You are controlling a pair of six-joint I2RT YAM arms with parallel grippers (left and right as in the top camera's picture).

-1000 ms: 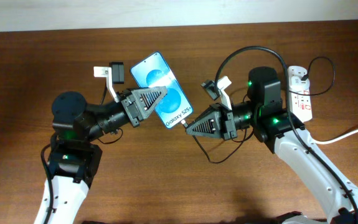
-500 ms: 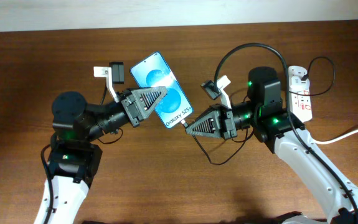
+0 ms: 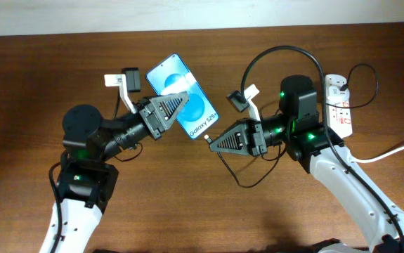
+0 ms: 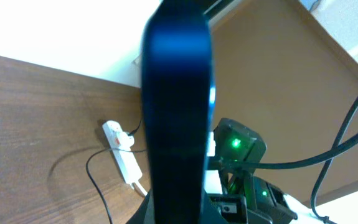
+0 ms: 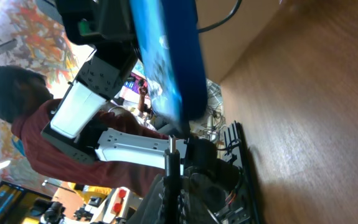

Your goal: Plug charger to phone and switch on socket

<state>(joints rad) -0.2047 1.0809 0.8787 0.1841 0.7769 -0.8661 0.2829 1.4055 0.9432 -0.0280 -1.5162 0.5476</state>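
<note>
The phone (image 3: 200,118), clamped by the left gripper (image 3: 179,100), has shifted slightly, its near-right end now facing the charger (image 3: 280,48) plug pinched in the right gripper (image 3: 213,145).

My left fingers (image 3: 168,107) have swung the phone (image 3: 168,74) a little. Its top end now sits further left, and its lower end has lifted slightly. My right fingers (image 3: 230,140) have stayed still with the charger (image 3: 261,57). Its plug tip is now just beside the phone's lower end, and its cable loop lies as before.
</note>
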